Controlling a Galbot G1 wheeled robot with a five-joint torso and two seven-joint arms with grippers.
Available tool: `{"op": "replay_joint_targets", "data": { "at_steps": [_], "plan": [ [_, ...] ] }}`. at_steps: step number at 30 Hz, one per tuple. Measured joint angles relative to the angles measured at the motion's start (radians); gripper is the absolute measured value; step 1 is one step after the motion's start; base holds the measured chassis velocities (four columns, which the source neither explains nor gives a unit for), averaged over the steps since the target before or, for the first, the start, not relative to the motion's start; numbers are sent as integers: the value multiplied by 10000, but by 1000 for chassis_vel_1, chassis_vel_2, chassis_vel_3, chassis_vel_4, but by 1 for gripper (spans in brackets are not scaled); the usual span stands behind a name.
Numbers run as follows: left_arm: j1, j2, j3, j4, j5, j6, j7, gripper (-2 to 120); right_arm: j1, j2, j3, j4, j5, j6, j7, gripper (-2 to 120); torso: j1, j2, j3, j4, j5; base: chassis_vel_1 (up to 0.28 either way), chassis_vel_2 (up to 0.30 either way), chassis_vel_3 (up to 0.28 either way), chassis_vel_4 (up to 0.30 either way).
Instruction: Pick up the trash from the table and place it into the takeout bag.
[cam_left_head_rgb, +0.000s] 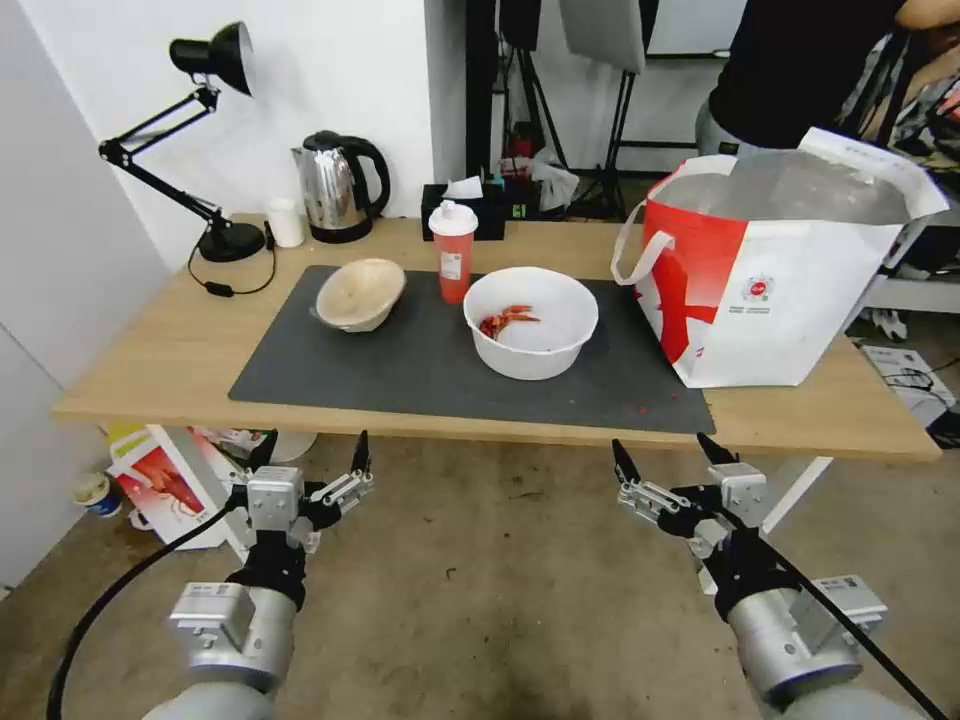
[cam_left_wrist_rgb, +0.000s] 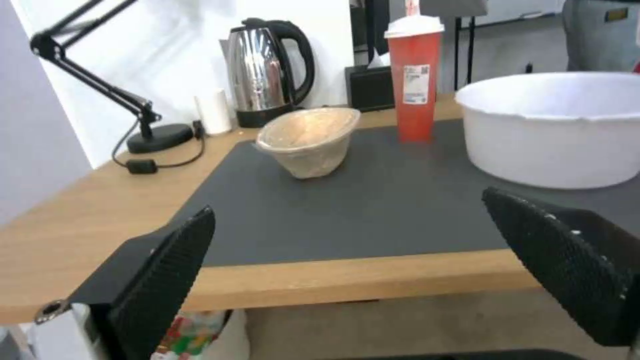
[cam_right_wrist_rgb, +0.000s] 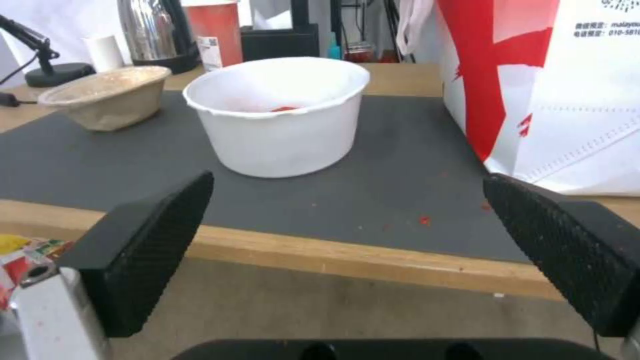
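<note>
On the dark mat of the table (cam_left_head_rgb: 160, 360) stand three pieces of trash: a beige bowl (cam_left_head_rgb: 360, 293) (cam_left_wrist_rgb: 310, 140) (cam_right_wrist_rgb: 107, 97) at the left, a tall red cup (cam_left_head_rgb: 453, 252) (cam_left_wrist_rgb: 415, 80) with a white lid behind the middle, and a large white bowl (cam_left_head_rgb: 531, 321) (cam_left_wrist_rgb: 553, 127) (cam_right_wrist_rgb: 280, 117) with red scraps. The takeout bag (cam_left_head_rgb: 775, 270) (cam_right_wrist_rgb: 560, 85) stands open at the table's right end. My left gripper (cam_left_head_rgb: 312, 455) (cam_left_wrist_rgb: 360, 270) and right gripper (cam_left_head_rgb: 668, 455) (cam_right_wrist_rgb: 347, 250) hang open and empty in front of the table's front edge.
A steel kettle (cam_left_head_rgb: 335, 187), a small white cup (cam_left_head_rgb: 286, 221), a black desk lamp (cam_left_head_rgb: 215, 150) and a black tissue box (cam_left_head_rgb: 465, 208) line the back of the table. A red-printed bag (cam_left_head_rgb: 170, 485) sits on the floor under the left end. A person stands behind the takeout bag.
</note>
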Motion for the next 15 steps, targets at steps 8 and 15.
{"op": "replay_joint_targets", "data": {
  "at_steps": [8,15],
  "plan": [
    [-16,-10,-18,91,395,-25,35,100,37,-8,-17,0,-7,17,-13,100,-1,0,0,0,1,0,0,0,0],
    [-26,-24,1,101,514,-31,128,100,76,-89,-17,0,-9,20,-21,100,-1,0,0,0,1,0,0,0,0]
  ]
}}
